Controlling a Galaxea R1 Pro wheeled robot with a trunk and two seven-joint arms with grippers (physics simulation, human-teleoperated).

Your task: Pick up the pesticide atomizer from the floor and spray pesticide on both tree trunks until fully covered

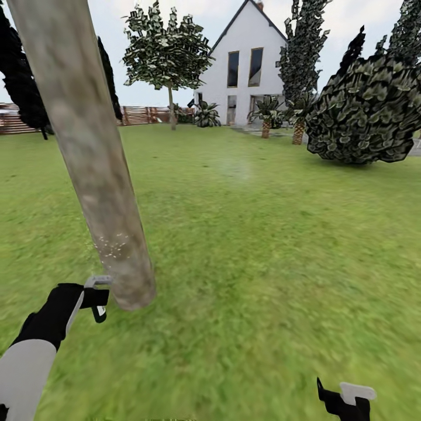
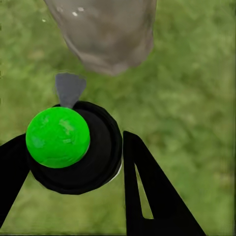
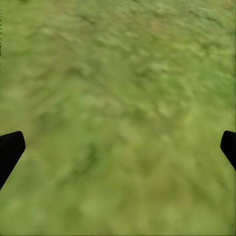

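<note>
Left gripper [image 2: 73,167] clamped on black round-bodied pesticide atomizer with bright green cap [image 2: 58,137], grey nozzle aimed at the thick smooth grey-tan mottled tree trunk [image 1: 88,146] just ahead, pale specks low on it. Right gripper [image 3: 118,147] spread wide, empty, over green grass floor [image 1: 263,263].

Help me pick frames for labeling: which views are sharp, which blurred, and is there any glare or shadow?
Head view: tree trunk fairly crisp, pale specks low down, near grass smeared, flat light, no cast shadows. Left wrist view: green-topped atomizer in the left claw sharp, trunk soft. Right wrist view: grass uniformly blurred between the open right claw tips.
</note>
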